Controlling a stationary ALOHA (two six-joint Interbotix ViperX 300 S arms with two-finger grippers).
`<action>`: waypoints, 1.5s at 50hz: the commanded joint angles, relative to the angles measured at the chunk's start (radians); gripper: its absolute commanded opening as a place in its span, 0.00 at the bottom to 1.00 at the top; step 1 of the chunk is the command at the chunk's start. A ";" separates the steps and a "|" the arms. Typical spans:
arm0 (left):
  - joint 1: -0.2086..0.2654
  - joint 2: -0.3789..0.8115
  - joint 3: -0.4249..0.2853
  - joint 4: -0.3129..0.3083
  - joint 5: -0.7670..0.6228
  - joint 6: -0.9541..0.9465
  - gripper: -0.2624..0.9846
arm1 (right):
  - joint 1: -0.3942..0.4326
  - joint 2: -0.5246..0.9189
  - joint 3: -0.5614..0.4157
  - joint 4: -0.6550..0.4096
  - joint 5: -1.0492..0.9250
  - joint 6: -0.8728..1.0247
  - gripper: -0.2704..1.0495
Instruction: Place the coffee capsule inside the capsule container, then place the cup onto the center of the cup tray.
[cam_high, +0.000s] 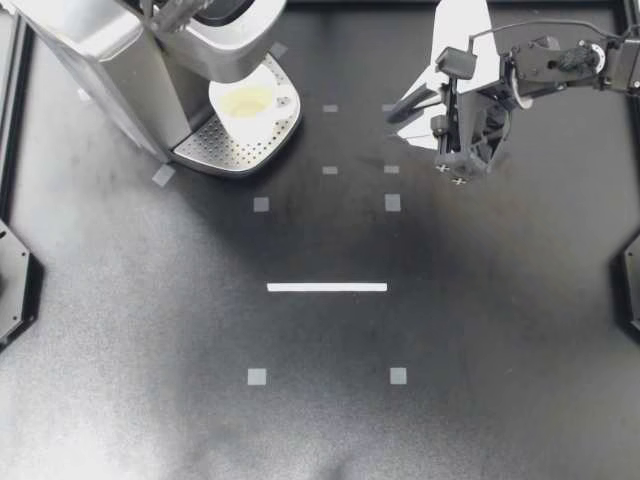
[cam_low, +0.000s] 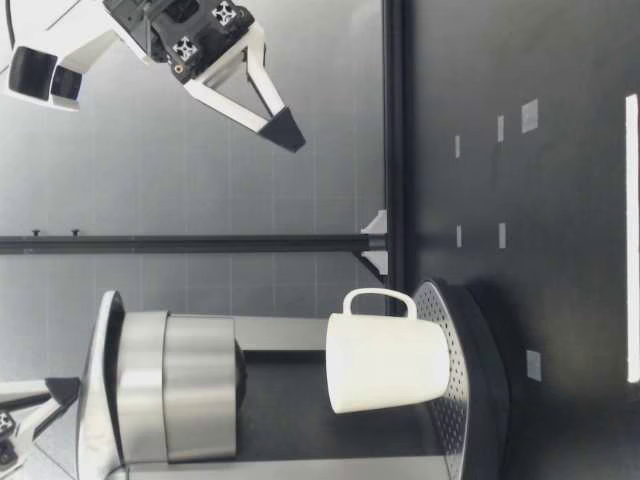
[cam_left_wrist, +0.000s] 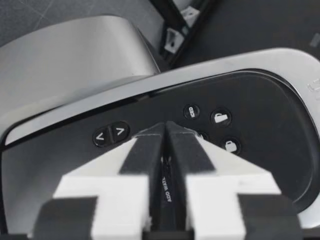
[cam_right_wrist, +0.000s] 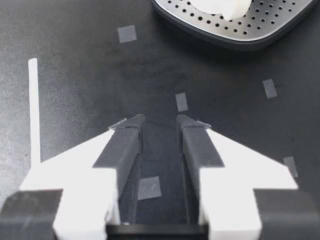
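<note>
cup tray (cam_high: 235, 150) and silver coffee machine (cam_high: 100, 50) occupy the far left corner of the black surface (cam_high: 330, 420), the perforated tray jutting out from the machine's base. the white cup (cam_high: 245, 100) stands upright on that tray, under the machine's head. my right hand (cam_high: 400, 110) hangs high above the surface, well apart from the cup, fingers slightly spread with nothing between them. my left hand (cam_left_wrist: 165, 132) has its fingers pressed together over the machine's black button panel (cam_left_wrist: 240, 115). a white tape strip (cam_high: 327, 287) lies mid-surface.
</note>
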 joint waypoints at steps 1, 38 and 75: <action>0.005 0.003 0.009 -0.006 0.006 -0.005 0.30 | 0.005 -0.012 -0.011 0.003 -0.006 -0.002 0.47; 0.005 -0.057 -0.032 0.038 -0.051 0.006 0.30 | 0.005 -0.011 -0.012 0.006 -0.012 -0.002 0.47; -0.055 0.028 -0.061 0.021 -0.040 0.020 0.30 | 0.005 -0.003 -0.011 0.005 -0.026 -0.005 0.47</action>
